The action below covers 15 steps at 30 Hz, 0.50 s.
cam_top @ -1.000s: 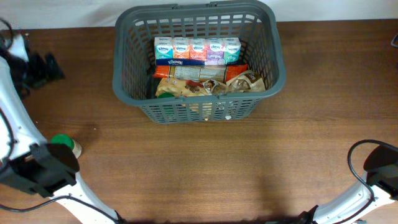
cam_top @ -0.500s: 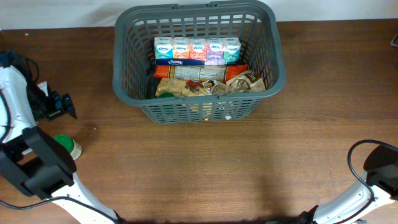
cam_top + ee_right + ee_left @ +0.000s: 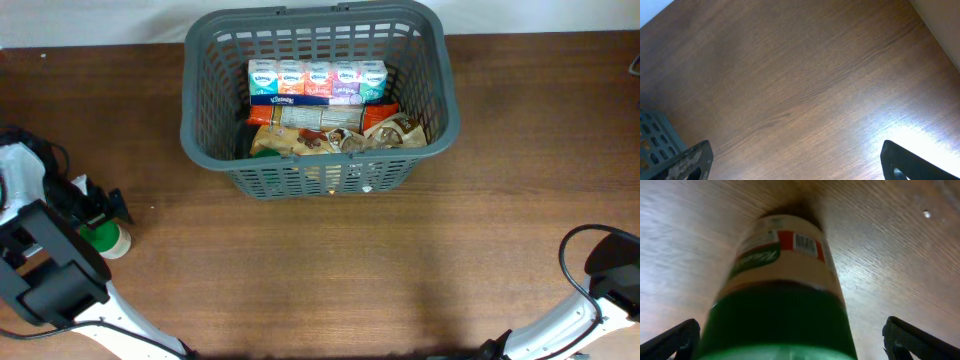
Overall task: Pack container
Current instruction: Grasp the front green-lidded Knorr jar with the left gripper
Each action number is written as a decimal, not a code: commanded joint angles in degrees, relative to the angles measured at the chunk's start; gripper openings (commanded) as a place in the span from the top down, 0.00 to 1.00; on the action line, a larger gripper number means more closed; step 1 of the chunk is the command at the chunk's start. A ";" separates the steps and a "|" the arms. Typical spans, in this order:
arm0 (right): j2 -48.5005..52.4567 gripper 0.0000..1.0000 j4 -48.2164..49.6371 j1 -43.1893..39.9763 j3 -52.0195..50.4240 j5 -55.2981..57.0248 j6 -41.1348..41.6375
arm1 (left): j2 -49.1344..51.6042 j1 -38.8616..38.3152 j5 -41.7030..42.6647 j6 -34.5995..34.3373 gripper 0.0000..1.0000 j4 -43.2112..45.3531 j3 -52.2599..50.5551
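Note:
The dark grey basket (image 3: 200,120) stands at the table's back centre, holding a row of tissue packs (image 3: 316,80) and snack bags (image 3: 330,130). A green-lidded jar (image 3: 108,240) lies on the table at the far left. My left gripper (image 3: 100,210) is open and sits right at the jar; in the left wrist view the jar (image 3: 785,290) fills the space between the spread fingers (image 3: 790,342), lid nearest the camera. My right gripper (image 3: 800,160) is open and empty over bare wood; the arm's base shows at the overhead view's lower right.
A corner of the basket (image 3: 655,140) shows at the left edge of the right wrist view. A black cable (image 3: 580,250) loops at the lower right.
My left arm has swung down from the far-left back toward the jar. Its gripper now straddles the jar. The basket and right arm have not moved.

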 commanded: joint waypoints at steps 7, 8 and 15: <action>-0.76 0.02 -0.15 0.13 -0.37 -0.72 0.07 | -0.28 0.20 1.36 0.70 0.03 4.61 -5.57; -0.76 0.01 -0.15 0.13 -0.37 -0.72 0.07 | -0.28 0.20 1.36 0.70 0.04 4.85 -5.68; -0.76 0.01 -0.17 0.13 -0.37 -0.72 0.07 | -0.28 0.20 -0.37 0.68 0.07 5.88 -6.54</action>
